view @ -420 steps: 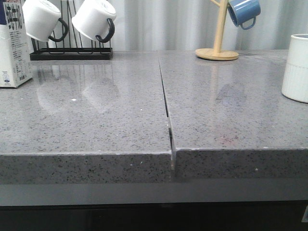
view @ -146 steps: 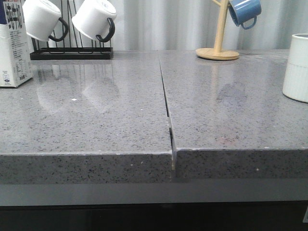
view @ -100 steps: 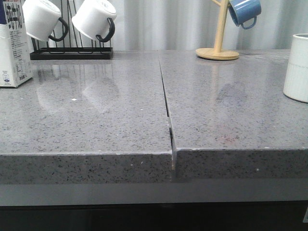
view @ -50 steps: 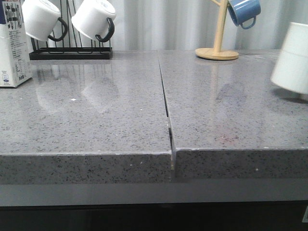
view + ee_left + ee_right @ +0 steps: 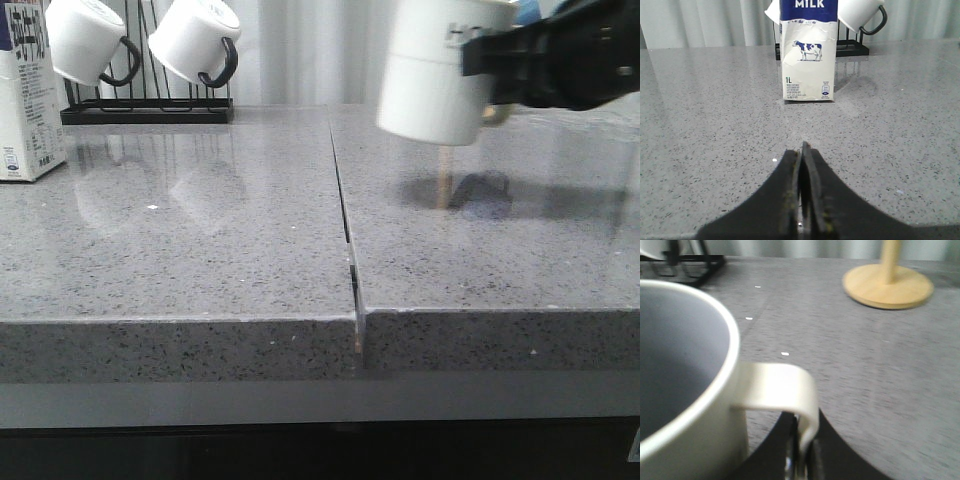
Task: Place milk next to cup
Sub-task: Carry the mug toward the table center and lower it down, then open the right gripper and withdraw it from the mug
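Observation:
The large white ribbed cup [image 5: 435,70] hangs in the air above the right half of the counter, its lettering partly showing. My right gripper [image 5: 480,55] is shut on its white handle [image 5: 790,390], and the cup's open mouth [image 5: 670,365] fills the left part of the right wrist view. The milk [image 5: 28,95] stands upright at the far left of the counter. In the left wrist view the milk [image 5: 807,55] faces me with its cow picture. My left gripper [image 5: 802,150] is shut with nothing in it, a stretch of bare counter short of the carton.
A black wire rack [image 5: 145,105] with two small white mugs [image 5: 195,40] stands at the back left, behind the milk. A wooden mug tree base [image 5: 887,285] sits at the back right, mostly behind the lifted cup. A seam [image 5: 345,210] splits the grey counter down the middle.
The cup has been lifted off the counter at the far right and carried leftward and up toward the middle. The right arm has come into the front view. The milk has stayed put.

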`<state>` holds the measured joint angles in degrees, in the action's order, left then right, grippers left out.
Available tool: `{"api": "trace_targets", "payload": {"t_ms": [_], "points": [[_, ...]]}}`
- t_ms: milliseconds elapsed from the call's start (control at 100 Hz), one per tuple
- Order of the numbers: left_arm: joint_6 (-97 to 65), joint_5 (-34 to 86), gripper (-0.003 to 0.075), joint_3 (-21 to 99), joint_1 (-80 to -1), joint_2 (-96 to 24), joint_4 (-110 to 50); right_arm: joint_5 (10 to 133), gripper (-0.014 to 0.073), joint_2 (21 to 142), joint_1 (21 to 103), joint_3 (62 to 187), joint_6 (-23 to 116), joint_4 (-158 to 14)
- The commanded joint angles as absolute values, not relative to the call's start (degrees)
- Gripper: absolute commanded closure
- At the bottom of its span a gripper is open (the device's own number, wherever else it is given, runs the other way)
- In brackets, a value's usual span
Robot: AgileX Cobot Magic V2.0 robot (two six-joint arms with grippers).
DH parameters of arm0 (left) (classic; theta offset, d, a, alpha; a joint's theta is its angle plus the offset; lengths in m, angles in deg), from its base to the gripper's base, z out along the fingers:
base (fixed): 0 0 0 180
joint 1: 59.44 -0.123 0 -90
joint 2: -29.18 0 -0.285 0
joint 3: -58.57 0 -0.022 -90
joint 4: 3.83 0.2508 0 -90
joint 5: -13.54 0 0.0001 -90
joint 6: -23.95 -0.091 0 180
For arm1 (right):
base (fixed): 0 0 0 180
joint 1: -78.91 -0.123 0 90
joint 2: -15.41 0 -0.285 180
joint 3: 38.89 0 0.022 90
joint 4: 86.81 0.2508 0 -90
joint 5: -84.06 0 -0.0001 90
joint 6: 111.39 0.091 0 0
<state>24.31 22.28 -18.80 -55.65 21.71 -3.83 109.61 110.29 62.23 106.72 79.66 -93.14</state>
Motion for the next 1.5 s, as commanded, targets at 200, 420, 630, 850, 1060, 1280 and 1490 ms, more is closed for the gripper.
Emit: {"api": "trace_targets", "payload": {"t_ms": [200,420,630,850,1060,1280,1490], "points": [[24.5,17.5,0.0741,-21.1,-55.7,23.6,-4.2,113.5,0.064,116.1,56.3,113.9,79.2,-92.1],[24.5,17.5,0.0741,-21.1,-55.7,23.6,-4.2,112.9,0.064,118.5,55.2,114.9,79.2,-92.1],[24.5,17.5,0.0741,-21.1,-55.7,23.6,-4.2,108.9,0.0639,118.4,55.2,114.9,79.2,-92.1],[24.5,17.5,0.0741,-21.1,-55.7,23.6,-4.2,108.7,0.057,116.5,55.1,114.1,79.2,-92.1],[24.5,17.5,0.0741,-21.1,-55.7,23.6,-4.2,108.6,0.0265,116.1,55.1,114.1,79.2,-92.2],[24.5,17.5,0.0741,-21.1,-55.7,23.6,-4.2,106.8,0.0232,112.7,55.1,111.3,79.2,-92.2],[24.5,17.5,0.0741,-21.1,-55.7,23.6,-4.2,102.8,0.0232,104.8,55.1,105.7,79.2,-92.2]]}}
